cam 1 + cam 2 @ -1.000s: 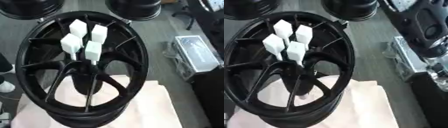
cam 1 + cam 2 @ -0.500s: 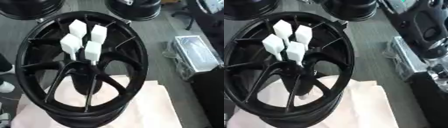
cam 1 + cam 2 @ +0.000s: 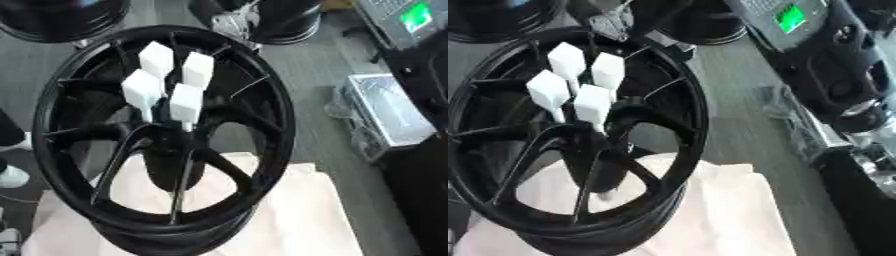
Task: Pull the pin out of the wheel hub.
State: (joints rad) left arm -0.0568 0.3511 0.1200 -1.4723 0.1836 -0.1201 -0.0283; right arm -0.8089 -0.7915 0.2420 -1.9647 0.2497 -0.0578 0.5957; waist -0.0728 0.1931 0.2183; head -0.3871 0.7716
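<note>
A large black wheel hub point(image 3: 254, 125) with thin radiating spokes fills most of the view and rests on a pale cream cloth point(image 3: 289, 215) spread beneath its near rim. The floor point(image 3: 297, 70) around it is grey. Two more dark wheels point(image 3: 61, 20) stand at the far edge, only partly in view. To the hub's right sits a shiny, clear-wrapped box point(image 3: 389, 112), and beside it, seen best in the right eye view, dark machine parts with a small green-lit screen point(image 3: 791, 19).

At the hub's centre stand four pins point(image 3: 186, 102), each a slim stem topped by a white block. The blocks cluster close together, rising from the middle of the hub and leaning slightly toward the far side; all four appear seated in the hub.

A robot hand shows at the hub's far rim in both views, and nothing has hold of any pin.
</note>
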